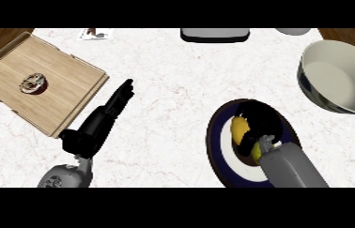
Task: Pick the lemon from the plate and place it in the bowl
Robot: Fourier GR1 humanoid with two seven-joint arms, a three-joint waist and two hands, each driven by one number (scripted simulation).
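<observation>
A yellow lemon [239,129] lies on a dark blue plate [216,147] with a white ring, at the lower right of the counter. My right hand [260,120] is over the plate with its black fingers curled round the lemon's right side, hiding part of it. The bowl [326,77], cream inside with a pale rim, stands at the right edge, up and to the right of the plate. My left hand [111,107] rests open on the counter at the left, fingers straight and pointing up and to the right.
A wooden tray [62,77] at the upper left holds a small round brown object [33,83]. A grey-black appliance [215,34] sits at the top edge, with a white item [293,31] further right and a small card [95,33] at the top left.
</observation>
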